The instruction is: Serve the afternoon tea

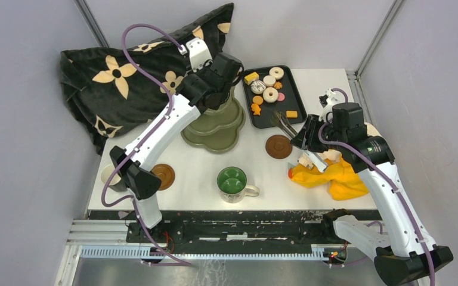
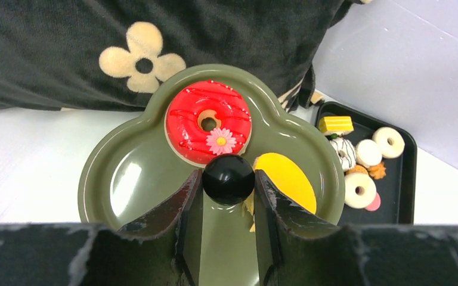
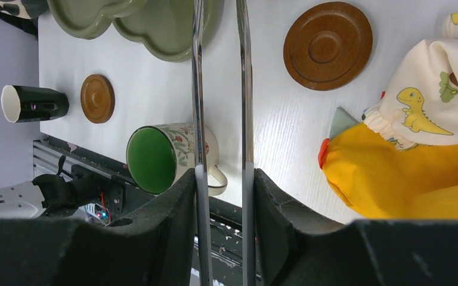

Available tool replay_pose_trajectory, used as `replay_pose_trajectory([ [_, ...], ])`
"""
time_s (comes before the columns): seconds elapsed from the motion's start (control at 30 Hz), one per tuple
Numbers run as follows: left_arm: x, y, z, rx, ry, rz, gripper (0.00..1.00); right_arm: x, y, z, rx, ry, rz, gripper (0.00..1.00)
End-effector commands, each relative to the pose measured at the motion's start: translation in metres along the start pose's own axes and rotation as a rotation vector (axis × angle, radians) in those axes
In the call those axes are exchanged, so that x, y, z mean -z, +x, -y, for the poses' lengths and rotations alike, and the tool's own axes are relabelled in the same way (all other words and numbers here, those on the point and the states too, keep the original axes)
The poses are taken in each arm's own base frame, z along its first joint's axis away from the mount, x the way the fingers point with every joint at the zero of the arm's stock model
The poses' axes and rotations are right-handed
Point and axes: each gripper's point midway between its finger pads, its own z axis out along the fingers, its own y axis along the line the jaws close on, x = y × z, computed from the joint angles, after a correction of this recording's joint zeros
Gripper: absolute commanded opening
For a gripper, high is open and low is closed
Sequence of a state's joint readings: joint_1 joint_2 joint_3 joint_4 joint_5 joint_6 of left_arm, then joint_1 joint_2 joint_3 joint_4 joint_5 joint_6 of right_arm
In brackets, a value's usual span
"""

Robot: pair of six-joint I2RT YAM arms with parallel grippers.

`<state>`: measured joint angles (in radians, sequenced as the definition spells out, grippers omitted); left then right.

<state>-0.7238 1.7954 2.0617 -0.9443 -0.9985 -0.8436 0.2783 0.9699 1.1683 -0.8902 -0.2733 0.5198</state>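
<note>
The left pincer (image 2: 228, 189) is clamped on the black knob (image 2: 228, 176) that tops the olive three-tier stand (image 1: 214, 128), with a jaw pressed to each side of the ball. That round, glossy knob looks like a poor handle. If the arm lifts or drags from here, I'd expect the ball to slip, or the stand to tip and shed what sits just past the fingertips: one red donut (image 2: 209, 122) and one yellow pastry (image 2: 286, 179), both on the top tier. Off to this pincer's right is one black tray (image 2: 396, 196) holding roughly ten small pastries (image 2: 358, 189). The right pincer (image 3: 222, 179) is closed around one pair of metal tongs (image 3: 197, 89), whose long blades reach out over the counter (image 3: 286, 119) and could knock the one green-lined mug (image 3: 155, 158) beside them. There are two brown saucers (image 3: 328, 44), one either side of the blades. One yellow cloth (image 3: 405, 185) lies close by this pincer.
</note>
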Motion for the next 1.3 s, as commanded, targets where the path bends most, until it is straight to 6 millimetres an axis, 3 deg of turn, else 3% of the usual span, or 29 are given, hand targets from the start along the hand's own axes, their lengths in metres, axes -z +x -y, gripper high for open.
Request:
replay_pose_trajectory([
  [0.0, 0.008, -0.051, -0.009, 0.259, -0.081, 0.199, 0.03, 0.003, -0.014, -0.013, 0.000, -0.064, 0.063, 0.42],
  [0.17, 0.003, -0.036, -0.003, 0.253, -0.076, 0.167, 0.03, 0.005, -0.014, -0.014, -0.006, -0.067, 0.069, 0.41],
  [0.2, 0.002, -0.032, -0.003, 0.238, -0.080, 0.164, 0.07, 0.005, -0.013, -0.013, -0.006, -0.064, 0.066, 0.41],
  [0.3, -0.001, -0.024, -0.002, 0.208, -0.078, 0.149, 0.41, 0.004, -0.012, -0.013, -0.006, -0.060, 0.062, 0.41],
  [0.37, -0.002, -0.023, 0.000, 0.180, -0.069, 0.143, 0.57, 0.004, -0.012, -0.013, -0.008, -0.064, 0.061, 0.41],
  [0.53, 0.002, -0.027, 0.000, 0.133, -0.042, 0.136, 0.80, 0.004, -0.012, -0.013, -0.009, -0.063, 0.060, 0.41],
  [0.63, 0.009, -0.030, 0.016, 0.051, 0.084, 0.100, 0.90, 0.003, -0.011, -0.014, -0.011, -0.069, 0.057, 0.42],
  [0.73, 0.023, -0.030, 0.029, -0.069, 0.251, 0.066, 0.95, 0.003, -0.011, -0.014, -0.013, -0.074, 0.056, 0.42],
  [0.93, 0.056, -0.031, 0.030, -0.356, 0.542, 0.057, 0.99, 0.002, -0.013, -0.015, -0.009, -0.078, 0.059, 0.42],
  [1.1, 0.050, -0.032, 0.019, -0.500, 0.600, -0.005, 1.00, 0.004, -0.015, -0.019, -0.012, -0.090, 0.066, 0.42],
  [1.27, 0.032, -0.014, 0.025, -0.572, 0.682, -0.106, 0.99, 0.007, -0.015, -0.021, -0.017, -0.102, 0.072, 0.42],
])
